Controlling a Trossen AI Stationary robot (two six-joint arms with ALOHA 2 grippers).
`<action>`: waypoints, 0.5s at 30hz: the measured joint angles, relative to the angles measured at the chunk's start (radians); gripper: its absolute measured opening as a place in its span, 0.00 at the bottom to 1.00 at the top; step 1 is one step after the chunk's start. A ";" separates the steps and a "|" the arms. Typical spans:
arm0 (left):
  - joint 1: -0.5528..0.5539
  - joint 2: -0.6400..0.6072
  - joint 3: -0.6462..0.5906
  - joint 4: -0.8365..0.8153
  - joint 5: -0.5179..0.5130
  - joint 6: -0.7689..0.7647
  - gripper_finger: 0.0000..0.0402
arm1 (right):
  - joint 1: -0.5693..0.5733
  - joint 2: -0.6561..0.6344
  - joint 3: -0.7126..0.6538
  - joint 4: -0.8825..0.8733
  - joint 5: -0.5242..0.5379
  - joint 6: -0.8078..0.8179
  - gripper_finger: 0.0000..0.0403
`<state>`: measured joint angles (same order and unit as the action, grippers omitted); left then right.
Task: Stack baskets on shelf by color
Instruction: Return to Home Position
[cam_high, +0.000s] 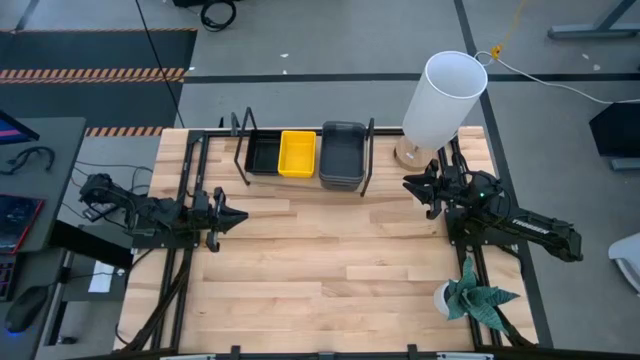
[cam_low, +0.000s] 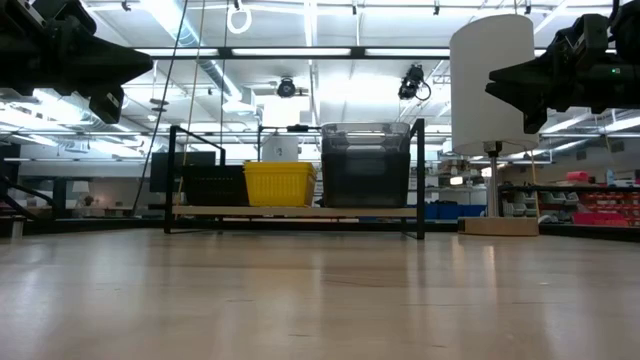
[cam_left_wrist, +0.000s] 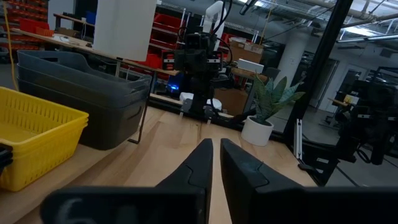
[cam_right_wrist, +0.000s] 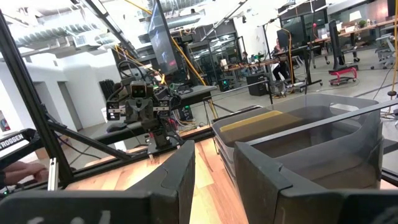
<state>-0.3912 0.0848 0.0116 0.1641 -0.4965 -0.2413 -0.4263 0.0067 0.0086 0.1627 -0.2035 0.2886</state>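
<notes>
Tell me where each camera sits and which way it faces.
High: above the table, looking straight down; left gripper and right gripper show.
Low: tabletop height, level toward the shelf; both grippers at upper corners.
Left wrist: on the left arm, facing the right arm past its own gripper.
Right wrist: mirrored, facing the left arm.
Shared: all four show the dark grey baskets.
</notes>
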 joint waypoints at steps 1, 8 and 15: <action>0.000 0.000 0.000 0.000 0.000 0.000 0.09 | 0.000 0.000 0.000 0.000 0.000 0.000 0.29; 0.000 0.000 0.000 0.000 0.000 0.000 0.10 | 0.000 0.000 0.000 0.000 0.000 0.000 0.29; 0.000 0.000 0.000 0.000 0.000 0.000 0.09 | 0.000 0.000 0.000 0.000 0.000 0.000 0.29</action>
<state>-0.3912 0.0849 0.0116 0.1642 -0.4965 -0.2413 -0.4265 0.0065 0.0086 0.1630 -0.2034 0.2886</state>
